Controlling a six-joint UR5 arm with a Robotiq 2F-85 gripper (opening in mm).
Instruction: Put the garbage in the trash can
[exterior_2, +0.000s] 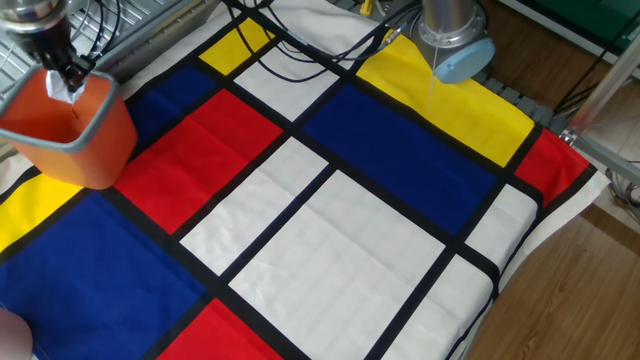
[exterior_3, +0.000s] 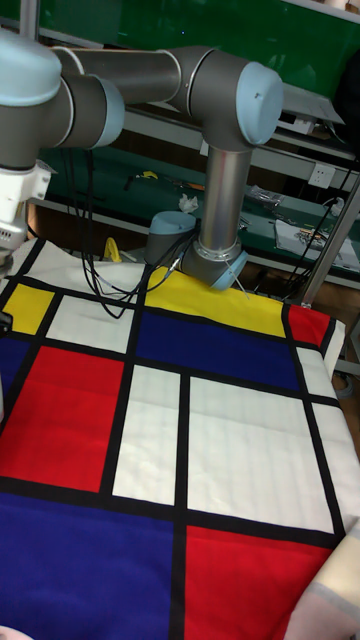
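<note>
claw (exterior_2: 68, 78) pinching the garbage (exterior_2: 57, 86) just over the trash can (exterior_2: 70, 135) mouth at 10 o'clock on the tabletop (exterior_2: 330, 230), but near the far rim — release now could clip the rim, bouncing the paper out.

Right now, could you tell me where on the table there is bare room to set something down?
Most of the checked cloth is bare: the white, blue and red panels from the centre to the near edge. It is crowded at the far left corner, where the gripper holds the garbage over the trash can, and near the cables.
</note>
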